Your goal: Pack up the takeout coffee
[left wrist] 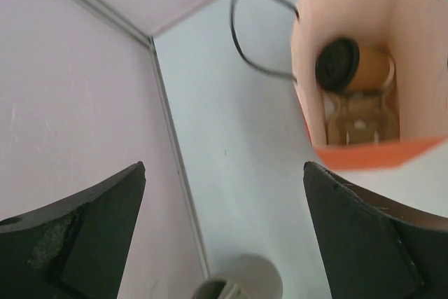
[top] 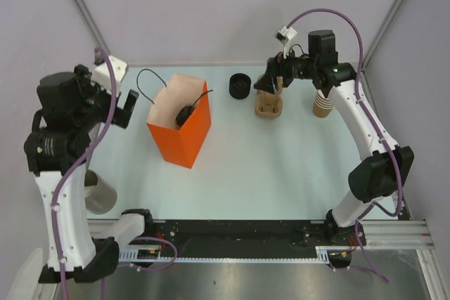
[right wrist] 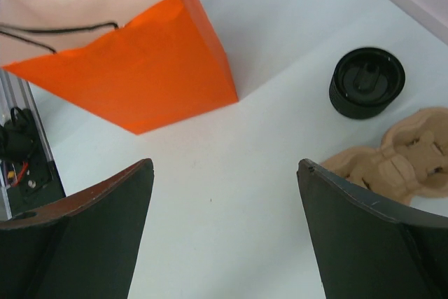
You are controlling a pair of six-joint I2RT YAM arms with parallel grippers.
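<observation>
Table [top: 281,173]: left claw [left wrist: 224,173], right claw [right wrist: 224,166] gaping

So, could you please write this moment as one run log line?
step: pack coffee | lidded cup: inside orange bag | left gripper: open, empty, beside bag | right gripper: open, empty, near cup carrier
</observation>
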